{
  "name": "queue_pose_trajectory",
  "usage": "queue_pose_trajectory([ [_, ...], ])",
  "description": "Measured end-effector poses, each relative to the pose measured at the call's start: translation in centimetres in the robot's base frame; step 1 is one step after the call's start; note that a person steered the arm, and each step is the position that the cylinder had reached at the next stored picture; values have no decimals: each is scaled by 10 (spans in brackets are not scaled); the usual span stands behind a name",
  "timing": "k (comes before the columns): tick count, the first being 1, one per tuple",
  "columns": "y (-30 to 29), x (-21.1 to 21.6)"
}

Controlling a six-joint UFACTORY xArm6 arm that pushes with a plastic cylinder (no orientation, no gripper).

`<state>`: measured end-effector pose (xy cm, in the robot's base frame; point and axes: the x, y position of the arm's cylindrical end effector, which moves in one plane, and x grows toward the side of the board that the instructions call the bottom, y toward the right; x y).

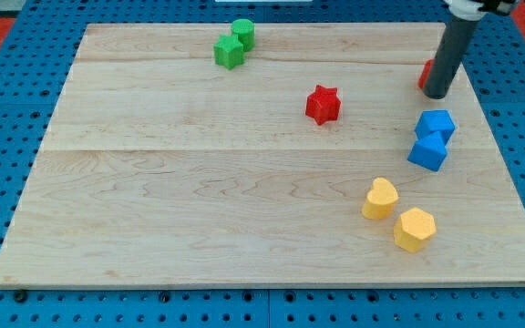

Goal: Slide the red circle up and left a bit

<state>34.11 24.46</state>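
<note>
The red circle is mostly hidden behind my rod at the view's right, near the board's right edge; only a red sliver shows on the rod's left. My tip stands right against it, on its right and lower side. A red star lies well to the left of the tip.
A green circle and a green star-like block sit together at the view's top. Two blue blocks lie just below the tip. A yellow heart and a yellow hexagon lie at the lower right. The wooden board ends close to the right of the tip.
</note>
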Motion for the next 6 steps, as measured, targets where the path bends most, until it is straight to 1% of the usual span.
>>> queue_pose_trajectory([
  [1,24,-25],
  [2,49,-24],
  [3,54,-43],
  [4,10,-83],
  [5,-11,-107],
  [6,-11,-64],
])
